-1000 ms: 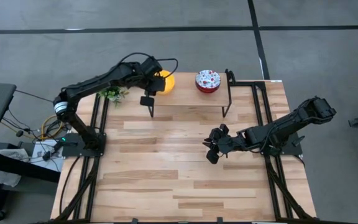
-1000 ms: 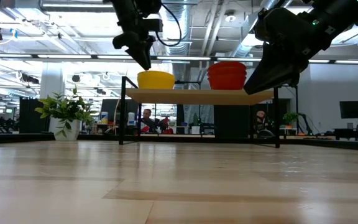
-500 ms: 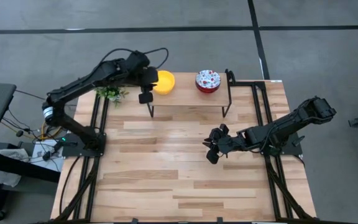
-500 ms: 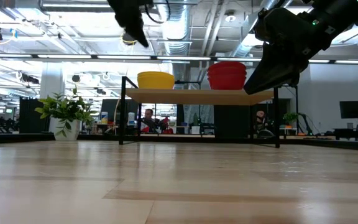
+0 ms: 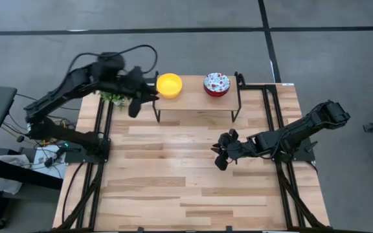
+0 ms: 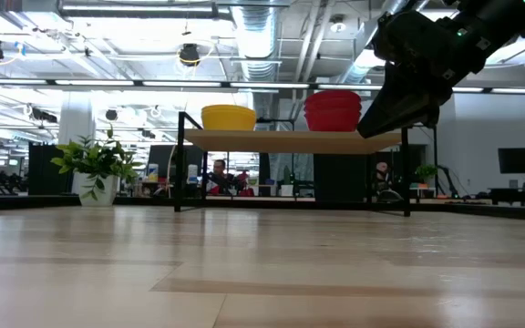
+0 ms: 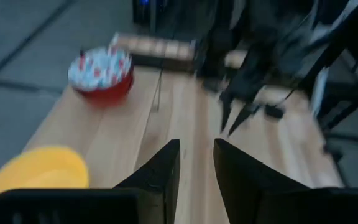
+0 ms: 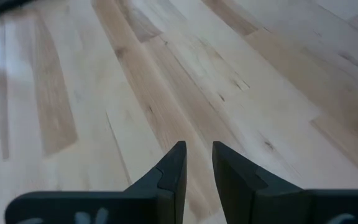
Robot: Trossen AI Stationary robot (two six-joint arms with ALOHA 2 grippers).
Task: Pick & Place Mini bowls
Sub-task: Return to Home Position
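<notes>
Now the left claw [image 5: 135, 105], narrow and empty, has pulled clear of the shelf [image 5: 193, 101], leaving the yellow mini bowls [image 5: 169, 85] just beyond its tips, so stacking looks finished; the right claw [image 5: 221, 155], likewise narrow, waits over the bench [image 5: 173, 188].

**Premises: robotics laboratory in an open industrial hall**

A left arm [image 5: 76, 84] and a right arm [image 5: 296, 133] are mounted on a wooden counter [image 5: 173, 181] with a black frame [image 5: 287, 188]. Loose cables [image 5: 49, 133] trail alongside. The floor [image 5: 193, 16] is grey concrete. Beyond the counter are exposed ceiling ducts [image 6: 253, 36], strip lights [image 6: 89, 84], a monitor [image 6: 519, 160] and a person [image 6: 215, 171].
</notes>
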